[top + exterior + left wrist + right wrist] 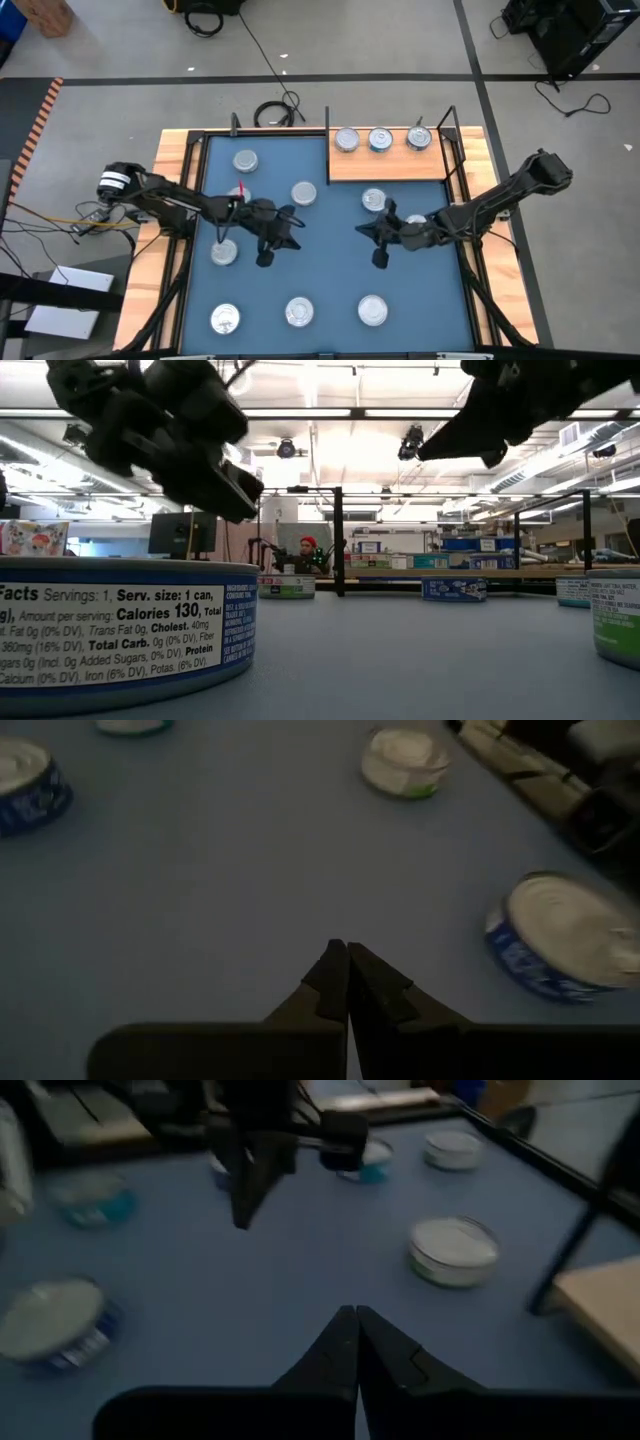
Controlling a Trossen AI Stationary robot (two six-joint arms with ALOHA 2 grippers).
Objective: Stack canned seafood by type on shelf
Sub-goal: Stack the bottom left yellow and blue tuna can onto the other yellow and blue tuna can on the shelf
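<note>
grey floor (400, 40) with dark tape lines and loose black cables (275, 108). long ceiling lights (330, 412) glow above distant desks (450, 572) and a monitor (182, 532).

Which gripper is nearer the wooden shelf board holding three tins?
Right. The right gripper hangs over the blue mat just below the light-brown wooden shelf board; the left gripper is farther away toward the mat's left half.

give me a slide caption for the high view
Both grippers, left and right, shut over the blue mat; three tins on the shelf.
</note>
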